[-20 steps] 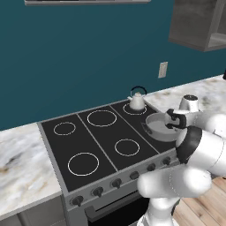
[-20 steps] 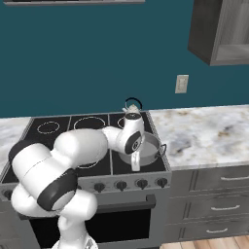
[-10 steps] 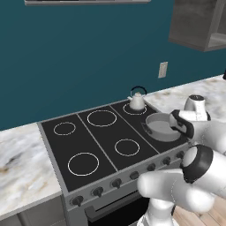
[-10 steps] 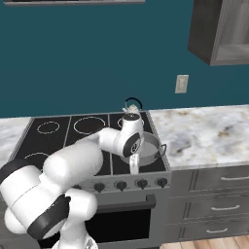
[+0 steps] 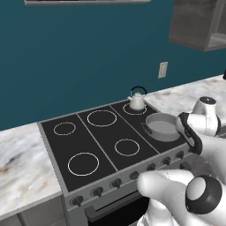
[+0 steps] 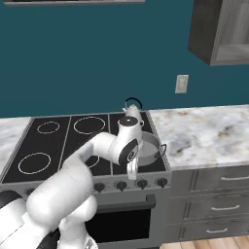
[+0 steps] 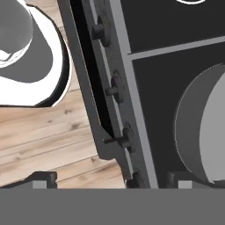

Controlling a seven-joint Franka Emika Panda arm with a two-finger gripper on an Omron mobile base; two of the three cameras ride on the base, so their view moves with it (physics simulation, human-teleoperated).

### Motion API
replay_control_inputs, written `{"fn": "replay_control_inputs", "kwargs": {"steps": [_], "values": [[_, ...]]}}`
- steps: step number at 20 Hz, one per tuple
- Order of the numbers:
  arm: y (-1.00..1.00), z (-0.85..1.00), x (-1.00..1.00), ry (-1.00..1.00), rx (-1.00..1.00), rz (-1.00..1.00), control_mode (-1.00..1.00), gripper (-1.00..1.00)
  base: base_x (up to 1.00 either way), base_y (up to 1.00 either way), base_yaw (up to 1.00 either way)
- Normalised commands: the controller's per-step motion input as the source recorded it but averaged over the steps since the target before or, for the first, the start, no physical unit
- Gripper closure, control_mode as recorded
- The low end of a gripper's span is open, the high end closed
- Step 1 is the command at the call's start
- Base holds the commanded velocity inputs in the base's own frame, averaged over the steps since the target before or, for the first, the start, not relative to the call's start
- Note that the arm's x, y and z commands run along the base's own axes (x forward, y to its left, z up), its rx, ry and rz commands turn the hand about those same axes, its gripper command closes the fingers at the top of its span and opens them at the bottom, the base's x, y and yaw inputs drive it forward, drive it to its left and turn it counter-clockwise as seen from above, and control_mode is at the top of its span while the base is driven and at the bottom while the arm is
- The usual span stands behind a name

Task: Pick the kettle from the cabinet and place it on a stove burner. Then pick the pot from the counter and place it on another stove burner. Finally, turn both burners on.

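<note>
The small white kettle (image 5: 137, 101) stands on the back right burner (image 5: 126, 110) of the black cooktop (image 5: 53, 145), its black handle (image 6: 132, 101) rising behind my wrist. The grey pot (image 5: 162, 126) (image 6: 151, 146) sits on the front right burner, which it covers. My gripper (image 6: 132, 171) (image 7: 112, 180) hangs open and holds nothing. It points down over the stove's front edge, just left of the pot (image 7: 203, 132), above the row of knobs (image 7: 113, 90). The dark cabinet (image 6: 219, 29) hangs at the upper right, and the marble counter (image 6: 204, 131) lies below it.
Several ringed burners (image 5: 102, 118) lie bare to the left of the pot and kettle. Dark knobs (image 6: 142, 184) line the stove front above the oven handle (image 6: 119, 200). Drawer fronts with bar pulls (image 6: 221, 180) sit under the counter, and wooden floor (image 7: 52, 132) shows below the hand.
My arm has swung and its elbow has dropped lower at the front. The hand has come off the pot to the stove's front edge, jaws still open. Kettle and pot have stayed put.
</note>
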Motion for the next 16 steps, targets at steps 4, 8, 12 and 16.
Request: {"fn": "replay_control_inputs", "kwargs": {"steps": [4,8,12,16], "values": [[-0.21,0.00,-0.37,-0.08,0.04,-0.01,-1.00,-1.00,0.00,0.00,0.00],[-0.11,0.00,-0.33,-0.07,0.06,0.00,-1.00,-1.00,0.00,0.00,0.00],[-0.02,0.00,-0.37,-0.11,0.06,0.00,-1.00,-1.00,0.00,0.00,0.00],[-0.05,0.00,-0.29,-0.10,0.08,0.00,-1.00,-1.00,0.00,0.00,0.00]]}}
